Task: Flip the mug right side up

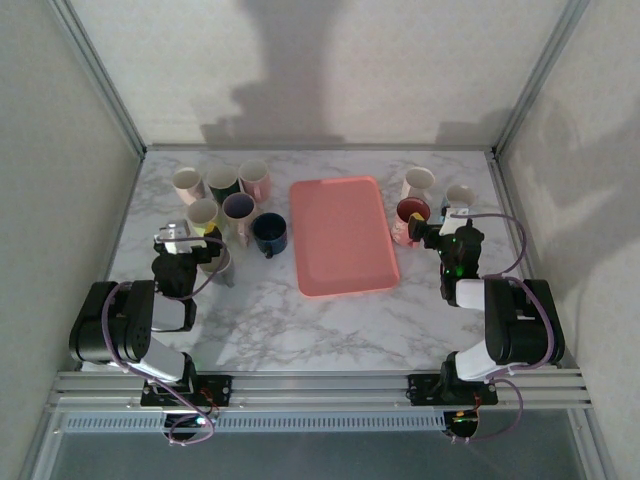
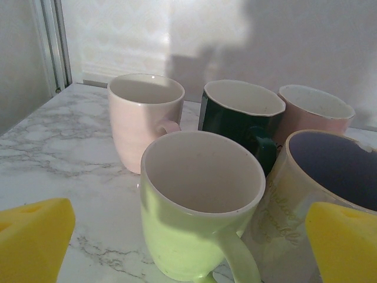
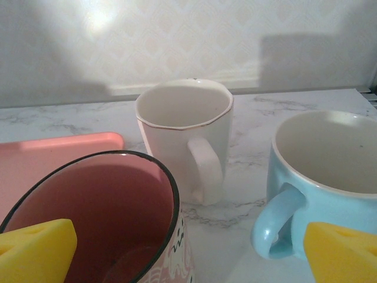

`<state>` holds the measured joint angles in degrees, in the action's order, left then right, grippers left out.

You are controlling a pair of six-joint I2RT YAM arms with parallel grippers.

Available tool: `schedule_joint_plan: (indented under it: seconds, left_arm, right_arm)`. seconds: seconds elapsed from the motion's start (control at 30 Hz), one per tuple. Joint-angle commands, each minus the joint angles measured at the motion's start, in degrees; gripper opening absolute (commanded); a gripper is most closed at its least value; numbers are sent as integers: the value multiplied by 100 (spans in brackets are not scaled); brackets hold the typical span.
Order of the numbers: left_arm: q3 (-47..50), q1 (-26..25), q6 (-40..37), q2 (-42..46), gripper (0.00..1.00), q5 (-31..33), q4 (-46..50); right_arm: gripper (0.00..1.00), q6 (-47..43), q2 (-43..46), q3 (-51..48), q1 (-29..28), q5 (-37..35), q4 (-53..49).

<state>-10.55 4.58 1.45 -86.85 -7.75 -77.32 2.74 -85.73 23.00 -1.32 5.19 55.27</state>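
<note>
White marble tabletop (image 1: 300, 330), salmon tray (image 1: 343, 236) flat at its middle, six upright mugs toward the far left corner: pale pink mug (image 1: 188, 182), dark green mug (image 1: 222, 184), rose mug (image 1: 255, 178), light green mug (image 1: 203, 214), cream mug (image 1: 238, 210), navy mug (image 1: 270, 232), three upright toward the far right corner: white mug (image 1: 418, 182), light blue mug (image 1: 459, 196), patterned pink mug (image 1: 411, 215)

Seven tightly clustered ceramic mugs (image 1: 238, 207) block the white marble table (image 1: 300, 330) on its left side, three more ceramic mugs (image 1: 411, 212) on its right. A flat pink plastic tray (image 1: 343, 237) lies between them; the near strip stands open.
</note>
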Motion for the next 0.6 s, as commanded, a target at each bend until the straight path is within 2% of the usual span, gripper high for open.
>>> schedule_joint_plan:
  seconds: [0.0, 0.1, 0.23, 0.57]
  left_arm:
    - [-88, -35, -21, -87, 100, 27, 119]
    - [-119, -36, 19, -95, 100, 134, 166]
    - [-209, -66, 163, -113, 100, 627, 314]
    - [-216, -80, 154, -112, 100, 651, 315]
  right_arm:
    - [99, -221, -216, -39, -44, -159, -837]
    - [99, -222, -216, -40, -44, -159, -840]
    - [99, -222, -216, -42, -37, -159, -842]
    - [99, -222, -216, -42, -39, -159, -836]
